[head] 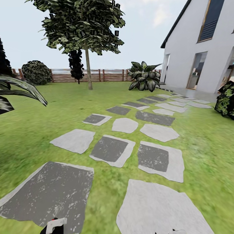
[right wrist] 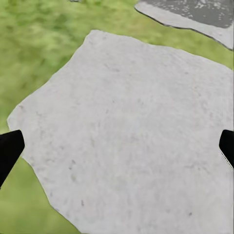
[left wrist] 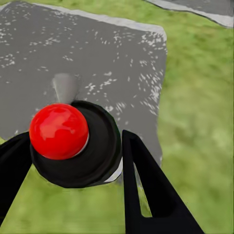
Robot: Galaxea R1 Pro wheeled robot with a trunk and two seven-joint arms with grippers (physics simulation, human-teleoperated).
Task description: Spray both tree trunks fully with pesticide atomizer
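Left gripper (left wrist: 73, 161) pinching round black atomizer (left wrist: 92, 146) with glossy red knob (left wrist: 58, 130), right gripper (right wrist: 117, 151) hanging spread over smooth pale slab (right wrist: 131, 131), grass (left wrist: 200, 122) showing blurry, far tree (head: 86, 29) standing bare-trunked.

The lawn (head: 39, 123) is blurry yellow-green. The slabs (head: 75, 140) are pale grey, and several carry dark charcoal patches flecked with white, as on the big one (head: 48, 191) nearest the robot. The tree (head: 85, 26) has a dark green mottled crown on a thin grey-brown trunk (head: 88, 70). The fence (head: 107, 75) is reddish-brown in horizontal slats. The house (head: 198, 48) is white with a dark roof edge. A plant (head: 143, 78) beside it has dark green leaves with pale streaks.

In the left wrist view, the atomizer (left wrist: 73, 144) shows a glossy red ball on a black round body, between black fingers (left wrist: 146, 190). The right wrist view shows a plain light-grey slab (right wrist: 136, 136) with faint speckling.
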